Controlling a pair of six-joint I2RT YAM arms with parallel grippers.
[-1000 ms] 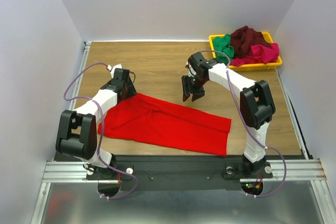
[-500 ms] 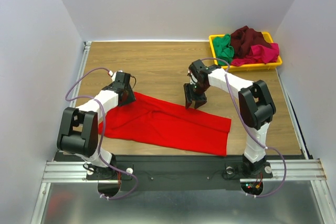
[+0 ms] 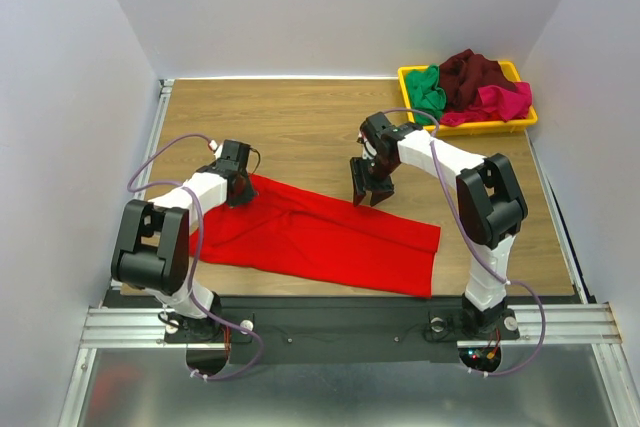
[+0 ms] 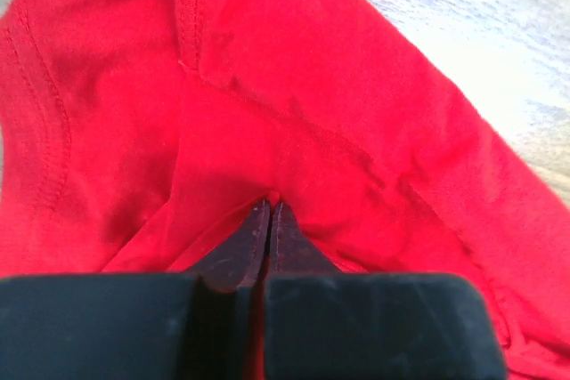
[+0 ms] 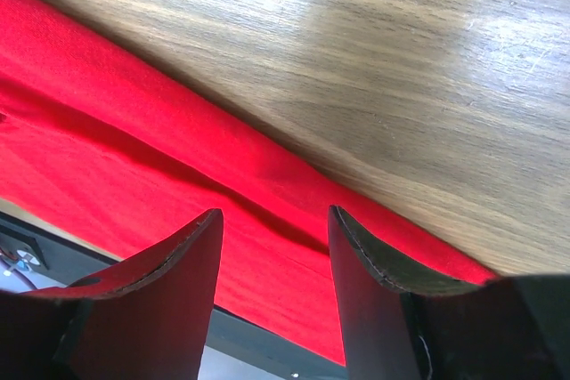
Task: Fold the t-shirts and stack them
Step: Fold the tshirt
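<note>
Possibly the left gripper (image 4: 269, 211), pinching only a thin fold of the red t-shirt (image 3: 330, 237), slips on lift; right gripper (image 5: 274, 213) hangs spread.

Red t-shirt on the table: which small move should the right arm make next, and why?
Probably lower the right gripper and close it on the far edge of the red t-shirt. Its jaws stand open over that edge, holding nothing, while the left gripper is shut on the same shirt; folding likely needs both holds.
</note>
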